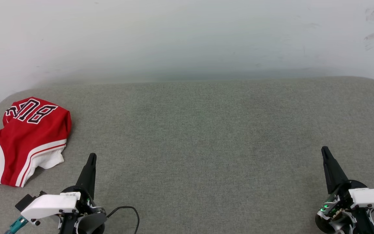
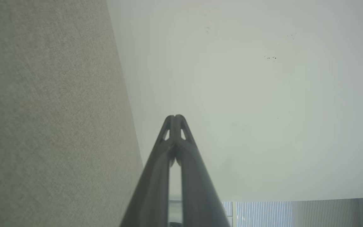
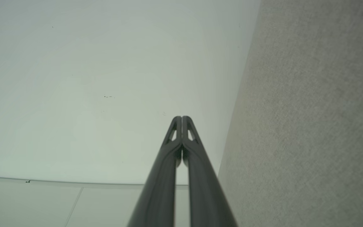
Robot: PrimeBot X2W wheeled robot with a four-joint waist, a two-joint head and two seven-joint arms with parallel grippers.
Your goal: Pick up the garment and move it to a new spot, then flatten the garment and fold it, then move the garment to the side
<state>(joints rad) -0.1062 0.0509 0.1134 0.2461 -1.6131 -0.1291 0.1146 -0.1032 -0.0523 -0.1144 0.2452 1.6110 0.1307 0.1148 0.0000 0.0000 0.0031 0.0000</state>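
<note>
Red garment (image 1: pixel 28 139) lying bunched at the left edge of our grey fabric surface (image 1: pixel 206 136), just left of and beyond our left gripper (image 1: pixel 92 157), not touching it, its fingers pressed together on nothing, our right gripper (image 1: pixel 324 150) likewise closed and empty, well apart at near right

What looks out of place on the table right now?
The shirt lies loosely folded and crooked at the table's far left edge, lettering upside down, a white sleeve poking out. The left gripper and right gripper are shut, clear of it. Nothing looks spilled or damaged.
</note>
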